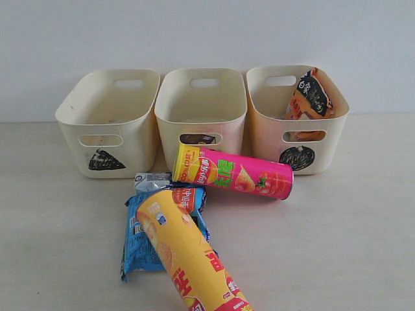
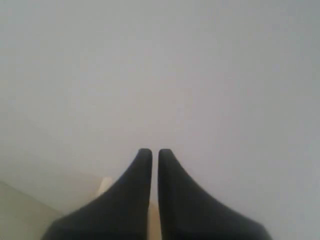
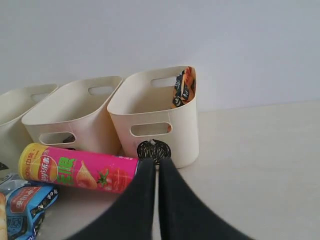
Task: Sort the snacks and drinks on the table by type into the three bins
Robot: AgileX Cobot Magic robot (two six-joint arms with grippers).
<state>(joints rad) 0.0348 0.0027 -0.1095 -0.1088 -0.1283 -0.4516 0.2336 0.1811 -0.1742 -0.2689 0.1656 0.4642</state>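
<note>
- We see the left gripper (image 2: 155, 151) and the right gripper (image 3: 156, 161) pressed together, both empty.
- The orange bag (image 1: 310, 96) leans inside the circle bin (image 1: 262, 146), likely already sorted.

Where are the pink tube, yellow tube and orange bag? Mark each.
pink tube (image 1: 235, 172), exterior view, its middle.
yellow tube (image 1: 188, 249), exterior view, its middle.
orange bag (image 1: 310, 96), exterior view, printed front.

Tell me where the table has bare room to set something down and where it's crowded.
Bare table lies right of the pink chip tube and yellow chip tube, in front of the circle bin. Another lies left of the blue bag, in front of the triangle bin. Crowded: the middle, where tubes and bag bunch before the middle bin.
</note>
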